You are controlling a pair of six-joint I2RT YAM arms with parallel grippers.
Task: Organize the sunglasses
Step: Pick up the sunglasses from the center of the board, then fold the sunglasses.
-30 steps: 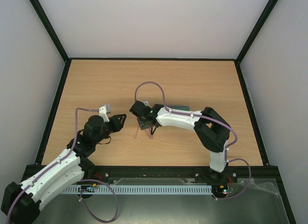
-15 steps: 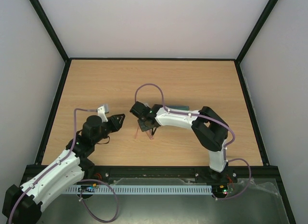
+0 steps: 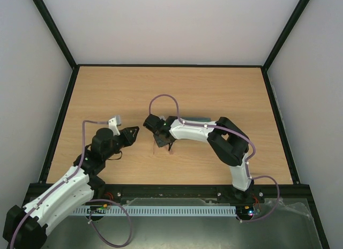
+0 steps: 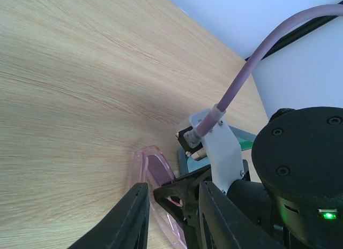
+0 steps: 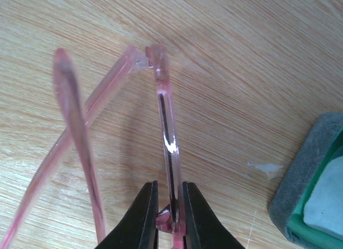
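The right gripper [image 5: 169,198] pinches the thin pink see-through sunglasses [image 5: 165,120] near the blue-grey case [image 5: 316,179], far from the edges of the wooden worktop [image 3: 214,93]; the left gripper [image 4: 172,194] is open.

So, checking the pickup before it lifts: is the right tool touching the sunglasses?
Touching. The right wrist view shows both fingers of the right tool pressed against the pink frame of the sunglasses, one on each side, with no gap.
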